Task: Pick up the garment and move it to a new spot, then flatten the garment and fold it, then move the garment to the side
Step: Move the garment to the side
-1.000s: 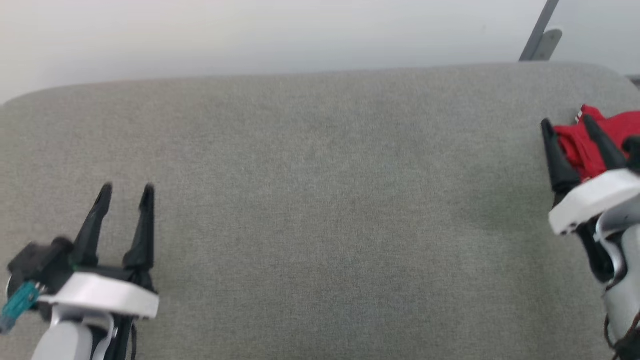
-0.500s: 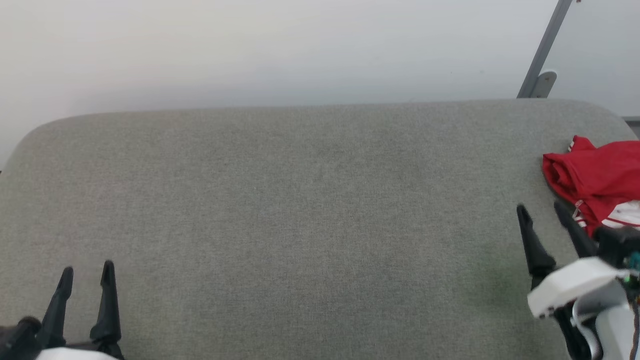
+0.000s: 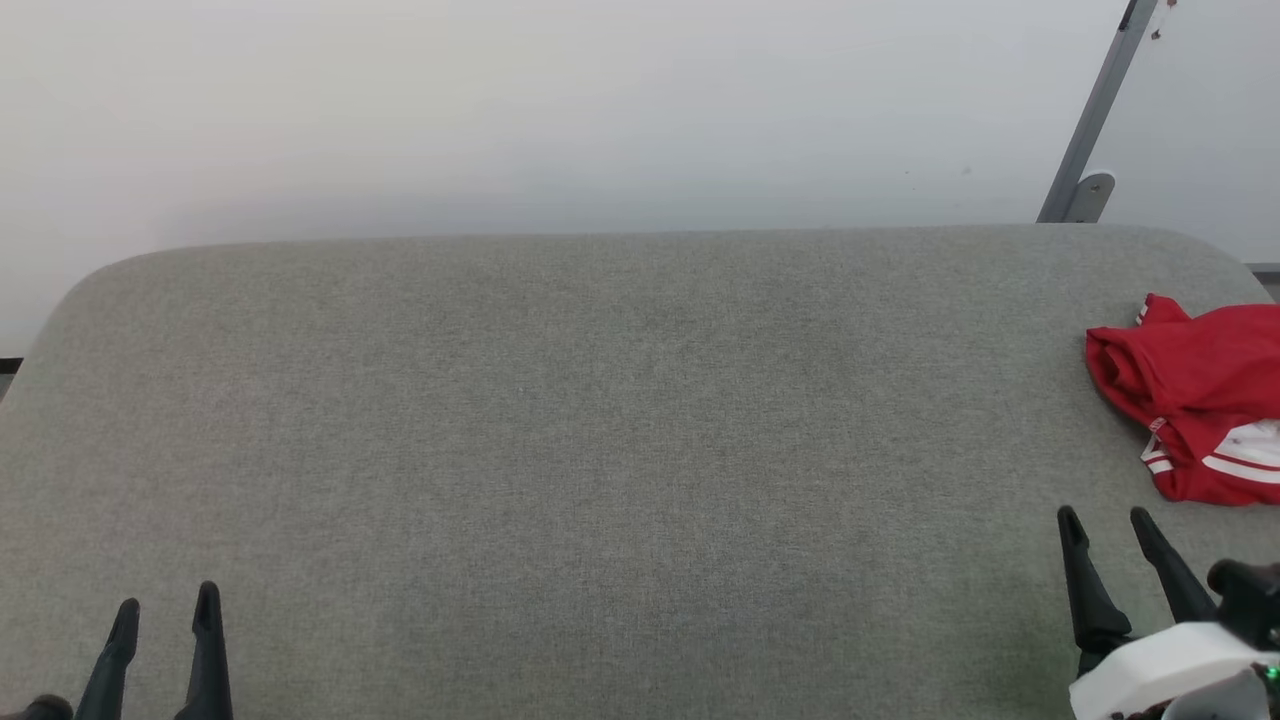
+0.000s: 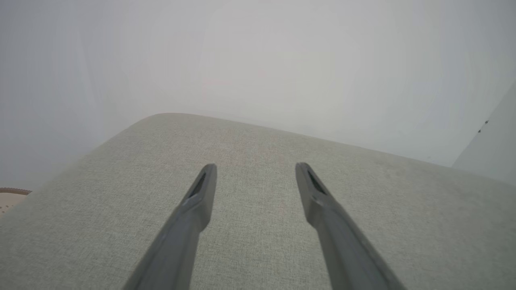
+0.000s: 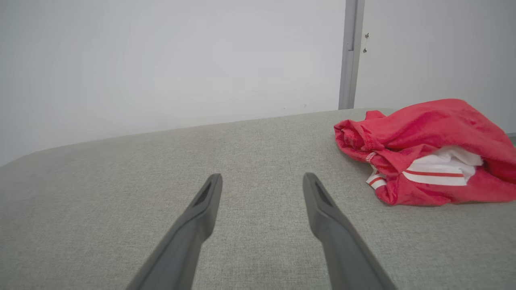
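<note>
The garment [image 3: 1195,400] lies bunched in a red heap with a white striped sleeve showing, at the far right of the grey padded surface [image 3: 600,450]. The right wrist view shows the garment [image 5: 427,149] to the right of the fingers, apart from them. My right gripper [image 3: 1105,520] stands open at the lower right, just in front of the garment and holding nothing; its fingers [image 5: 201,209] are spread wide. At the lower left my left gripper [image 3: 165,605] is open and empty. The "BULLS 23" print is hidden in the folds.
A pale wall rises behind the grey surface's far edge [image 3: 600,238]. A grey metal post [image 3: 1095,110] stands at the back right corner. The surface's left corner is rounded [image 4: 161,117], with floor beyond it.
The head camera has tilted up, so everything sits lower in the picture. My right gripper has drawn back from the garment, which now lies free. Both grippers have sunk toward the bottom edge.
</note>
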### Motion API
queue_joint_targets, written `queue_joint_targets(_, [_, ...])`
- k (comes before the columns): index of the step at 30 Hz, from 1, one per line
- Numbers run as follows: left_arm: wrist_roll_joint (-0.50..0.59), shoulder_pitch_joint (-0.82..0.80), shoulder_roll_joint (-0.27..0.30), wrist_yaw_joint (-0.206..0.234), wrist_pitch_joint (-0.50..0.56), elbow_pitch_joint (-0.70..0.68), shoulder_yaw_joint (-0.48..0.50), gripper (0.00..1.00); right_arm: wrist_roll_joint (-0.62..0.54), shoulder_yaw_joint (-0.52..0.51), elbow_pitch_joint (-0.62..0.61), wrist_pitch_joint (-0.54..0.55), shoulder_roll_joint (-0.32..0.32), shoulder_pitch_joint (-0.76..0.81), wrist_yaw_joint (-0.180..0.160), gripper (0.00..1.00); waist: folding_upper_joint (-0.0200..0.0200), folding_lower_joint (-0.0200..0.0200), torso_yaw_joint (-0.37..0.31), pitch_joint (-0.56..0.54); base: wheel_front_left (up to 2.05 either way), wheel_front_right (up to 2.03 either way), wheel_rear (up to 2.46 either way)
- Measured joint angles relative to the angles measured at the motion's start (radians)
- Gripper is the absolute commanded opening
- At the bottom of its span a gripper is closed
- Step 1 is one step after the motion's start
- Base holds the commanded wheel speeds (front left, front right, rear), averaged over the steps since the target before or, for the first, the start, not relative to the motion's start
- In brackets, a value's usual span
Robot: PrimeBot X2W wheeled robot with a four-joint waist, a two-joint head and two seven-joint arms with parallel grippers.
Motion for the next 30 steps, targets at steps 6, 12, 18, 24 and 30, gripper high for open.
queue_joint_targets(6, [-0.008, 0.013, -0.004, 0.000, 0.000, 0.003, 0.004, 1.00, -0.009, -0.022, -0.021, -0.001, 0.025, 0.039, 0.000, 1.00, 0.0000, 0.0000, 0.002, -0.005, 0.00, 0.00, 0.00])
queue_joint_targets(12, [-0.017, 0.013, -0.007, 0.000, 0.000, 0.005, -0.004, 1.00, -0.014, -0.038, -0.038, -0.001, 0.051, 0.066, 0.000, 1.00, 0.0000, 0.0000, 0.010, -0.008, 0.00, 0.00, 0.00])
queue_joint_targets(18, [-0.025, 0.012, -0.007, 0.000, 0.000, 0.006, -0.010, 1.00, -0.015, -0.053, -0.052, 0.001, 0.070, 0.082, 0.000, 1.00, 0.0000, 0.0000, 0.017, -0.010, 0.00, 0.00, 0.00])
queue_joint_targets(24, [-0.026, 0.009, -0.008, 0.000, 0.000, 0.007, -0.014, 1.00, -0.017, -0.060, -0.071, 0.005, 0.084, 0.095, 0.000, 1.00, 0.0000, 0.0000, 0.022, -0.014, 0.00, 0.00, 0.00])
queue_joint_targets(30, [-0.026, 0.005, -0.015, 0.000, 0.000, 0.007, -0.021, 1.00, -0.023, -0.065, -0.082, 0.015, 0.092, 0.101, 0.000, 1.00, 0.0000, 0.0000, 0.023, -0.015, 0.00, 0.00, 0.00])
